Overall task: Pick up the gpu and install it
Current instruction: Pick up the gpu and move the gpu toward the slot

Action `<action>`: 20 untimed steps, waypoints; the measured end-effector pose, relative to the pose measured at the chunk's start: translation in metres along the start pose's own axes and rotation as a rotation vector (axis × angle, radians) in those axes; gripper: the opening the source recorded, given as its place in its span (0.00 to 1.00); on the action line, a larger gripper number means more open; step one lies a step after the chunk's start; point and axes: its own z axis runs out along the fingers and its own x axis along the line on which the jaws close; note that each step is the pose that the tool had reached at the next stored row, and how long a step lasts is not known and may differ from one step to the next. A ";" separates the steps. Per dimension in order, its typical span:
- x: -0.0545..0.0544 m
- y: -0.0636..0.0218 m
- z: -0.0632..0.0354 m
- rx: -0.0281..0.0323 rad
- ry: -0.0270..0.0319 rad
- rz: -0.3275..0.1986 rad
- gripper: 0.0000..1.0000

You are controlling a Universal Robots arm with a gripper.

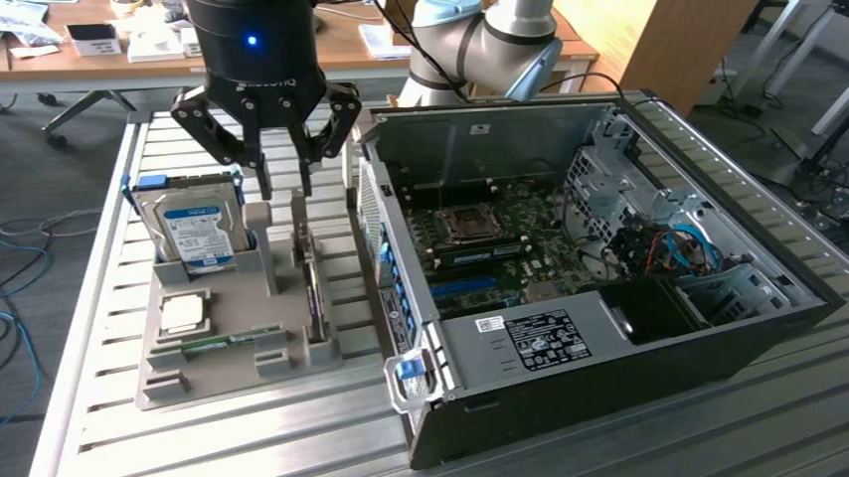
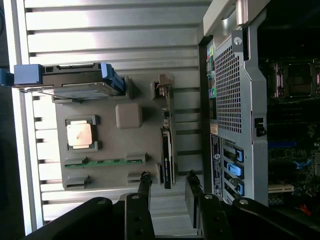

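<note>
Black robot gripper (image 1: 285,187) hangs over a grey moulded parts tray (image 1: 219,383), jaws apart, apparently empty. The thin dark gpu card (image 1: 314,288) stands on edge in the tray, beside the open computer case (image 1: 571,407).

Bright daylight is washing the ribbed silver aluminium bench (image 1: 199,437), glaring off its slats in the wrist view, while the inside of the open black computer case (image 2: 230,100) is lying in shadow.

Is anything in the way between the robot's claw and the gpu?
No, nothing visible. The open gripper hangs right above the gpu, which stands on edge in the grey holder, with just air between them.
</note>
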 end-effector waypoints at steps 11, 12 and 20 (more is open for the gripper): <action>0.000 0.0000 0.0012 0.0001 0.0000 0.000 0.42; 0.000 0.0000 0.0015 0.0001 0.0001 0.000 0.42; 0.000 -0.0001 0.0044 0.0000 0.0000 0.000 0.42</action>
